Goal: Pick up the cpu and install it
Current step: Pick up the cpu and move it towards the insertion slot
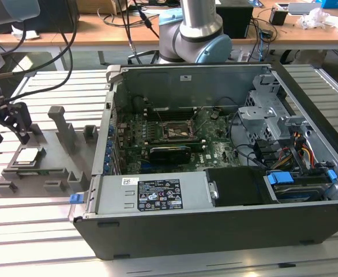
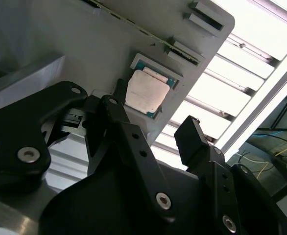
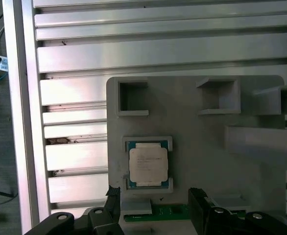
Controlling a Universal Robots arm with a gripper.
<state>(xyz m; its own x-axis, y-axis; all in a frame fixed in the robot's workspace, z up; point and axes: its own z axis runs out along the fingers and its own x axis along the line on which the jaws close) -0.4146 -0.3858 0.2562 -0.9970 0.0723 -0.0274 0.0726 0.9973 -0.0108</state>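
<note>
Gripper (image 1: 10,137) is hovering with fingers spread, holding nothing, just above the cpu (image 1: 27,154), which is lying flat in a recess of the holder tray (image 1: 49,171). Risk: an off-centre descent driving a fingertip onto the recess wall, tilting the cpu

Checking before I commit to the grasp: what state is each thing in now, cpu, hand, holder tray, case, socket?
cpu: seated flat in its tray recess, not gripped.
hand: open, empty, poised close above the cpu.
holder tray: flat on the slatted table, holding the cpu.
computer case: side panel off, motherboard exposed.
socket: looks empty; latch unclear.
</note>
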